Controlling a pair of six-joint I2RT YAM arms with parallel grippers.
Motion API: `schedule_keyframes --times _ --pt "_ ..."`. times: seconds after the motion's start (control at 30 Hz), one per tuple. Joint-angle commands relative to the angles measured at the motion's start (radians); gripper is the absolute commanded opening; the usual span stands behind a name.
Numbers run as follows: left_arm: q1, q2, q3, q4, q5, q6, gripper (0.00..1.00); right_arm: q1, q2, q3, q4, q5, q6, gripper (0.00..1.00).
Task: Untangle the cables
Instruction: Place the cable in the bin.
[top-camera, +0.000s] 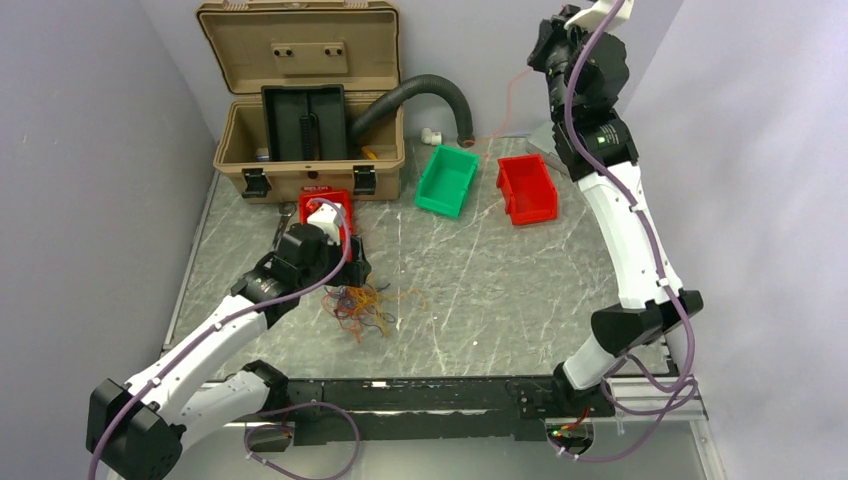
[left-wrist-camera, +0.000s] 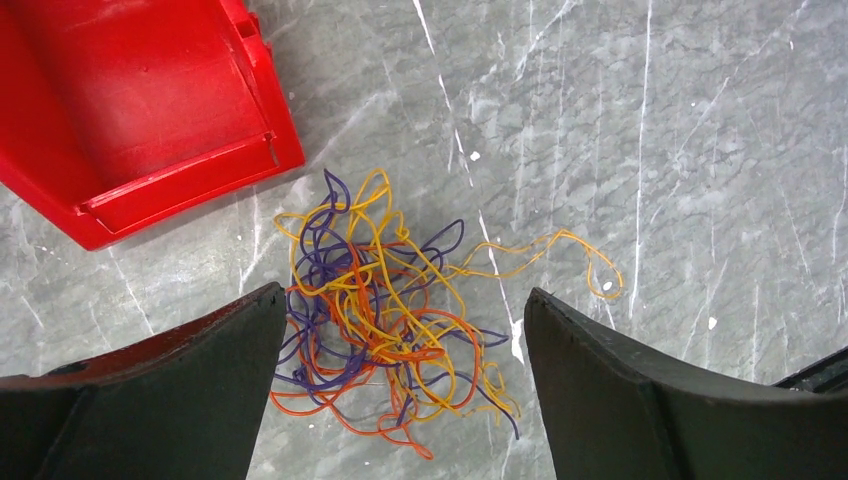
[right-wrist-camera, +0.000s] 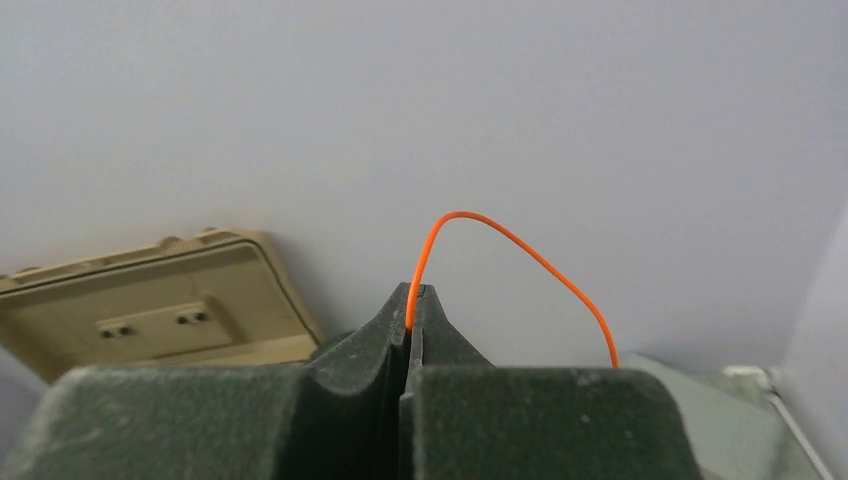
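The cables (left-wrist-camera: 390, 320) lie as a loose knot of thin orange, yellow and purple wires on the marble table; in the top view the cables (top-camera: 358, 305) sit just right of my left arm. My left gripper (left-wrist-camera: 405, 293) hovers over the knot, open, a finger on each side and nothing between them. One yellow strand (left-wrist-camera: 585, 255) trails off to the right. My right gripper (right-wrist-camera: 413, 292) is raised high at the back right, shut on a single orange cable (right-wrist-camera: 520, 245) that arcs up and falls away to the right. From above, the right gripper (top-camera: 541, 55) is near the back wall.
A red bin (left-wrist-camera: 150, 110) lies just beyond the knot, under my left wrist (top-camera: 325, 205). A green bin (top-camera: 447, 180) and another red bin (top-camera: 527, 188) stand at the back. An open tan case (top-camera: 300, 100) with a black corrugated hose (top-camera: 420, 95) fills the back left.
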Motion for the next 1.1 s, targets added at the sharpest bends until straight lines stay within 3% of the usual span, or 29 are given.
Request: schedule_keyframes --times 0.0,0.9,1.07 --pt "-0.004 -0.006 0.039 0.010 -0.025 0.008 0.91 -0.002 0.065 0.110 0.114 -0.166 0.007 0.00" --pt "-0.003 0.050 0.058 0.050 -0.015 0.010 0.91 -0.004 0.361 0.337 0.120 -0.260 0.033 0.00" --pt "-0.003 0.060 0.051 0.054 -0.019 0.007 0.91 -0.003 0.354 0.234 0.157 -0.267 0.031 0.00"
